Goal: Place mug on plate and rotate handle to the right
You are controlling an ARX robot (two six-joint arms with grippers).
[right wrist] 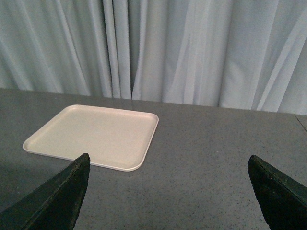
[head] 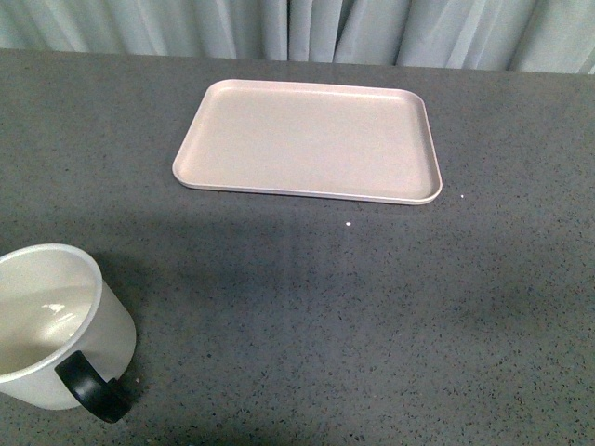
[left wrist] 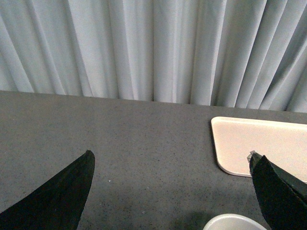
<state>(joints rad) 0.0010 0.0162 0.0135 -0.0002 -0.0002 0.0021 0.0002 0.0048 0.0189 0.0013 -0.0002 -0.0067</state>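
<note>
The left claw point(left wrist: 170, 153) is spread wide, its two dark fingers point(left wrist: 57, 196) far apart and gripping nothing, with speckled grey table point(left wrist: 144, 139) showing in the gap between them. Close under this claw, nearer the wrist than the fingertips and closer to one finger than the other, curves a sliver of the white rim of the mug point(left wrist: 232, 221), apart from both fingers. Ahead of the left claw and off toward the robot's right lies the plate point(left wrist: 254, 139), pale pink-beige, with one corner partly covered by a fingertip in the left wrist view. The right claw point(right wrist: 168, 157) is likewise wide open, its fingers point(right wrist: 53, 201) far apart above the table. The plate point(right wrist: 96, 132) lies flat ahead of it, toward the robot's left, and one fingertip overlaps its near edge in the right wrist view. The front view shows the mug point(head: 56, 321) standing upright on the table point(head: 372, 316), mouth up, at the robot's near left. It is well apart from the plate point(head: 307, 139), which lies farther away near the middle. The black handle point(head: 93, 386) points toward the robot and a little to its right. Two small white specks point(head: 348, 224) lie on the table just beside the plate's near edge. Behind the table hangs a pale, pleated curtain point(head: 372, 28).
</note>
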